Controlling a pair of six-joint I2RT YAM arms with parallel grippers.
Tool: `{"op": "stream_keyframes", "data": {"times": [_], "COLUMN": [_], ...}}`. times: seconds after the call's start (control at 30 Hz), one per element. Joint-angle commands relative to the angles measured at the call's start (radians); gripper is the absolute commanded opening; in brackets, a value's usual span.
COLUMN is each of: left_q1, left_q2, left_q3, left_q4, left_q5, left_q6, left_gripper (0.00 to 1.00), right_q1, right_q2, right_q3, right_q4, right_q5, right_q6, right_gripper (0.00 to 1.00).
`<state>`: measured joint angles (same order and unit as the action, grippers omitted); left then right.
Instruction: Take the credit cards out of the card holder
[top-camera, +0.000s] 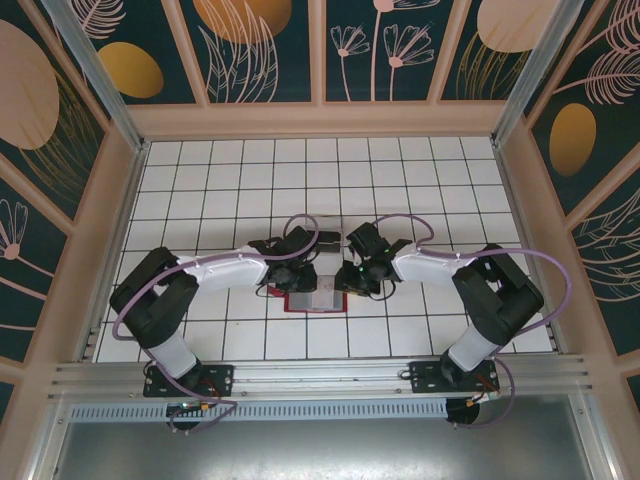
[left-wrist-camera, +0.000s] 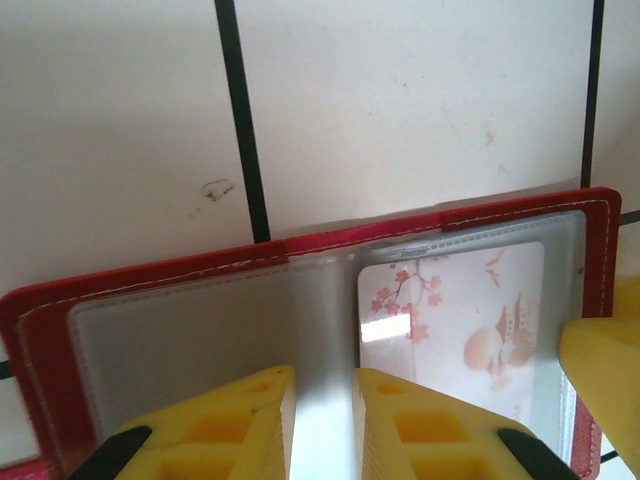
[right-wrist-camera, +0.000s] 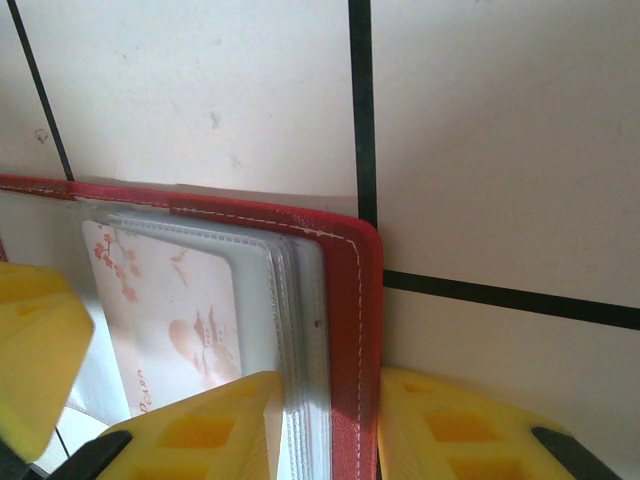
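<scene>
Robot lab test cell, white gridded tabletop (top-camera: 250, 170), floral printed wall panels (top-camera: 265, 50), aluminium frame rail (top-camera: 320, 375)

The card holder (left-wrist-camera: 150, 275) lies open and flat on the white surface, a red stitched border framing clear plastic sleeves. A glossy sleeve fold at its middle runs up between the fingers of my left pincer (left-wrist-camera: 322, 385). One credit card (left-wrist-camera: 450, 310), pale with a pink blossom print, sits fully tucked inside the sleeve just right of that pincer. The holder's right edge, red cover and stacked sleeves together, stands between the fingers of my right pincer (right-wrist-camera: 330, 400), with the card just to its left.
</scene>
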<state>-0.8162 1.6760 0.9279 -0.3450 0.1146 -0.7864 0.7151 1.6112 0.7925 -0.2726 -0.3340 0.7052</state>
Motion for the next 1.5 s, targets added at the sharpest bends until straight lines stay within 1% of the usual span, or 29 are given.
{"op": "stream_keyframes", "data": {"times": [0.0,0.17,0.43,0.57,0.8,1.17,1.47], "left_q1": [0.003,0.007,0.044,0.056,0.064,0.066,0.074], "left_q2": [-0.053,-0.095,-0.095,-0.085,-0.075,-0.075,-0.073], "left_q3": [0.004,-0.045,-0.134,-0.153,-0.167,-0.188,-0.207], "left_q4": [-0.017,0.102,0.283,0.32,0.323,0.316,0.314], "left_q5": [-0.03,0.051,0.193,0.233,0.235,0.223,0.218], "left_q6": [-0.005,-0.035,-0.087,-0.088,-0.082,-0.076,-0.075], "left_gripper": [0.23,0.25,0.28,0.29,0.29,0.3,0.31], "right_q1": [0.007,0.007,0.017,0.024,0.04,0.063,0.067], "right_q2": [0.0,-0.023,-0.043,-0.047,-0.035,0.056,0.101], "right_q3": [0.007,0.016,0.058,0.079,0.109,0.106,0.1], "right_q4": [-0.022,-0.04,-0.079,-0.097,-0.111,-0.049,-0.072], "right_q5": [0.022,0.033,0.047,0.056,0.061,0.004,0.038], "right_q6": [-0.019,-0.016,-0.017,-0.015,-0.013,-0.014,-0.02], "right_gripper": [0.3,0.31,0.32,0.32,0.31,0.31,0.3]}}
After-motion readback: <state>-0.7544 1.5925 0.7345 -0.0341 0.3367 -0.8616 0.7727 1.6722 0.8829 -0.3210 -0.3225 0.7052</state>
